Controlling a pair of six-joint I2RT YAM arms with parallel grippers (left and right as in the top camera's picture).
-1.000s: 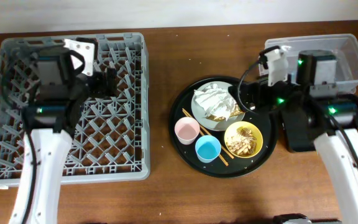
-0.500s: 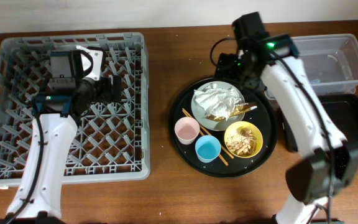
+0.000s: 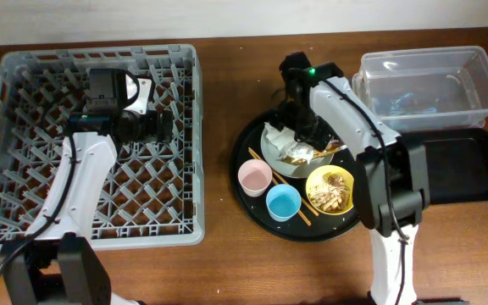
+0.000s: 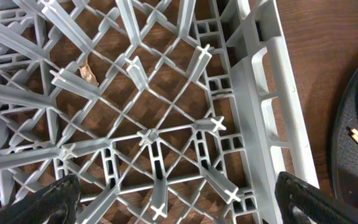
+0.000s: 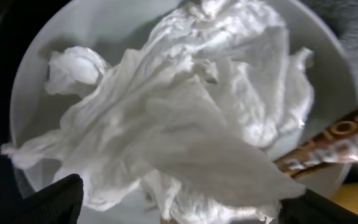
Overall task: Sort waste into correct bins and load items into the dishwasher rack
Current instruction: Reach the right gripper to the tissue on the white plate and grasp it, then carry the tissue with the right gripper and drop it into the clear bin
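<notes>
When you look down from above, the big grey rack (image 3: 24, 169) fills the left side of the table (image 3: 217, 127). The left gripper (image 3: 164, 129) hangs over the rack's top right part. The right gripper (image 3: 305, 131) hangs low over the pale grey plate (image 3: 275, 159) on the round black tray (image 3: 241, 148). From up here the arm hides most of the white tissue (image 3: 276, 134).

The right wrist camera shows what the top view cannot. The crumpled tissue covers nearly the whole plate, and a brown wrapper (image 5: 337, 152) with gold letters lies across its right edge. Two dark fingertips (image 5: 48, 202) sit far apart at the bottom corners, so the jaws are open and hold nothing.

The left wrist camera shows the rack's bars up close, with a small brown scrap (image 4: 89, 74) among them. Its fingertips are far apart as well, so these jaws are open and empty too. The rack's right wall runs along just under this gripper, and the round tray's rim peeks in at the right.

On the round tray, the pink cup (image 3: 254, 177), the blue cup (image 3: 283, 202) and the yellow bowl (image 3: 332, 188) with food bits stand close in front of the plate. The chopsticks (image 3: 303, 217) lie slanted among them. The clear tub (image 3: 447, 80) and the flat black tray (image 3: 464, 165) sit at the far right, well apart from the rack. A strip of brown table shows between the rack and the round tray.
</notes>
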